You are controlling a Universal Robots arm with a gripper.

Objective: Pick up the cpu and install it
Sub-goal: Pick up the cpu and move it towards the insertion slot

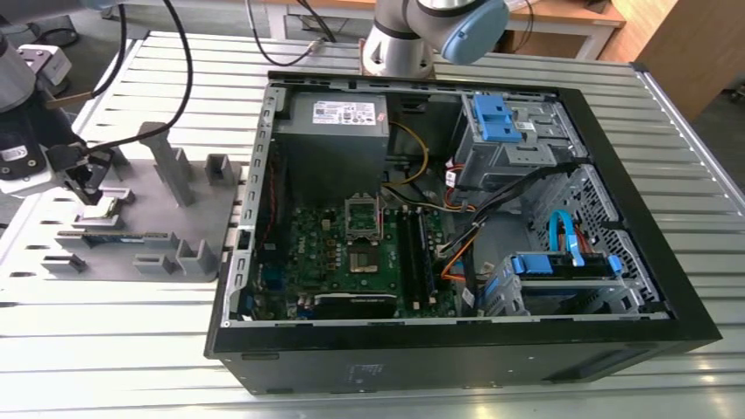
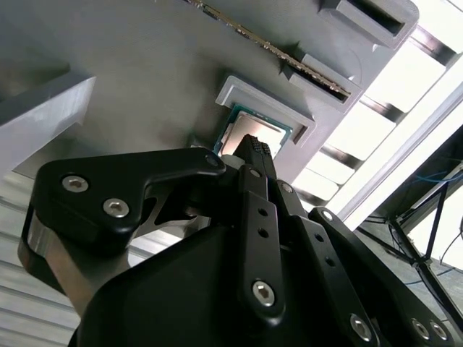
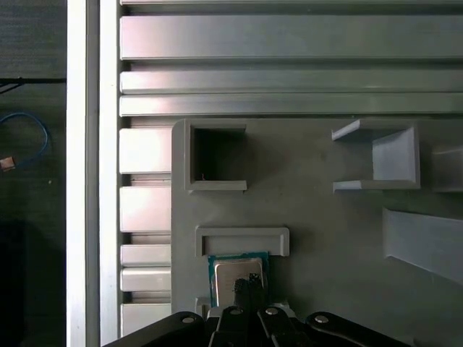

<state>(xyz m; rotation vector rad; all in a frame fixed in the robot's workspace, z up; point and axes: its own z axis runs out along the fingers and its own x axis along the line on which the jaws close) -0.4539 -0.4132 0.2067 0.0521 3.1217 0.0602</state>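
cpu (image 3: 230,269) is seated in a pocket of the grey fixture plate (image 3: 318,238) at the exterior view's left; tool (image 3: 250,285) is held just over it, shut on nothing.

The cpu (image 3: 226,275), a small square chip, dull silver top, green rim, lies flat in a recess near the grey plate's (image 3: 318,231) edge

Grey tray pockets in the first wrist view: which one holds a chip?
The pocket at the tool holds the cpu, silver-topped with a green edge. The deep square pocket and the open-sided bracket nearby sit empty.
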